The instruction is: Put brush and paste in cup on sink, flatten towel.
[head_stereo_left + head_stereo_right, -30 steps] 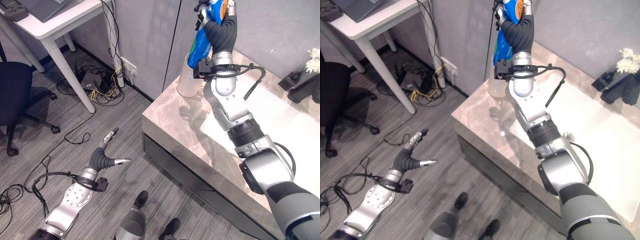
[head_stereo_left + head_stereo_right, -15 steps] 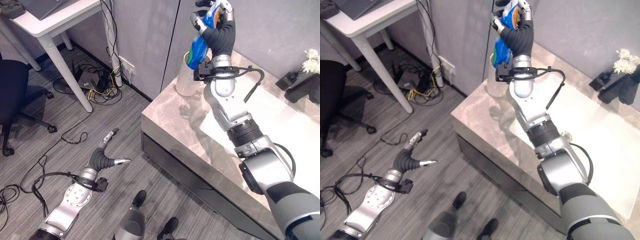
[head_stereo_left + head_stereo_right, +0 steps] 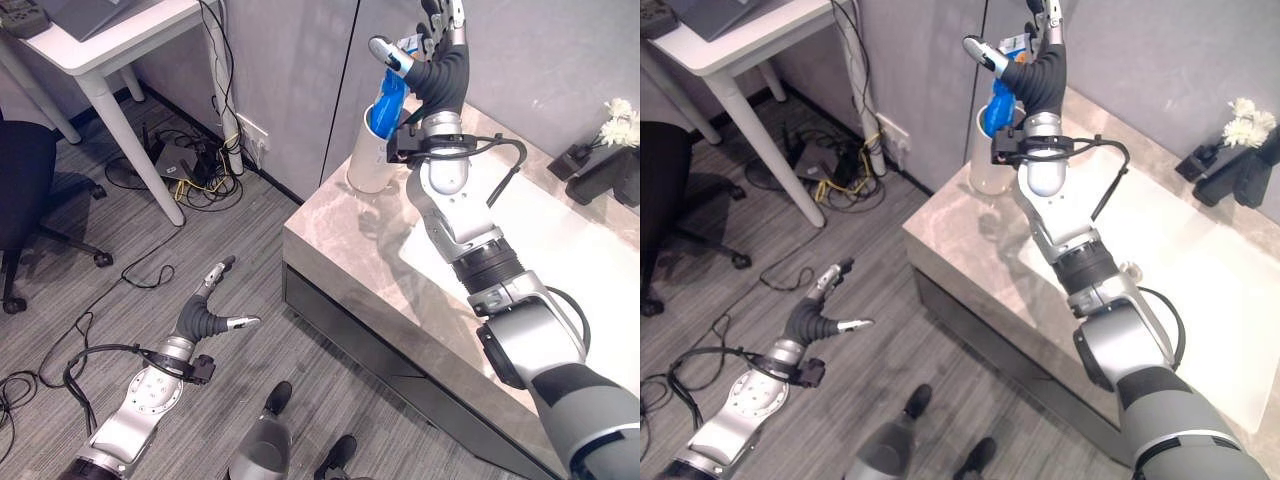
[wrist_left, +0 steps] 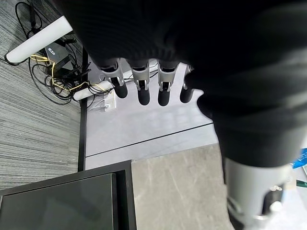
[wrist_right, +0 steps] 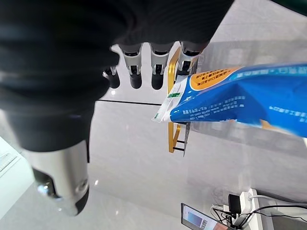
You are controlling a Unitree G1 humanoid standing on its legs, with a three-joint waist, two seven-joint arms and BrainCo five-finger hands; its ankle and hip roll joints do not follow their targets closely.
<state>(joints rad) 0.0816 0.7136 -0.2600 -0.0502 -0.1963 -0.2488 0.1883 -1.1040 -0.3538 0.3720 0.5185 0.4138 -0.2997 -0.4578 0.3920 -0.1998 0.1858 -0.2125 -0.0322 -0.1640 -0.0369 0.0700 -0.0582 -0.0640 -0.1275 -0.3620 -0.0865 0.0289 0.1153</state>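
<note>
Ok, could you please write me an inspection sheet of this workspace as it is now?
Surface: marble counter with white sink.
Job's things: blue paste tube stands tilted in the cup at the counter's far corner; brush and towel, nothing seen.
Clutter: white flowers and a dark holder at the far side.
Hands: right hand open above the cup; left hand open, low over the floor.
Cables: tangle on the floor by the wall.
Surroundings: white desk, black chair.
</note>
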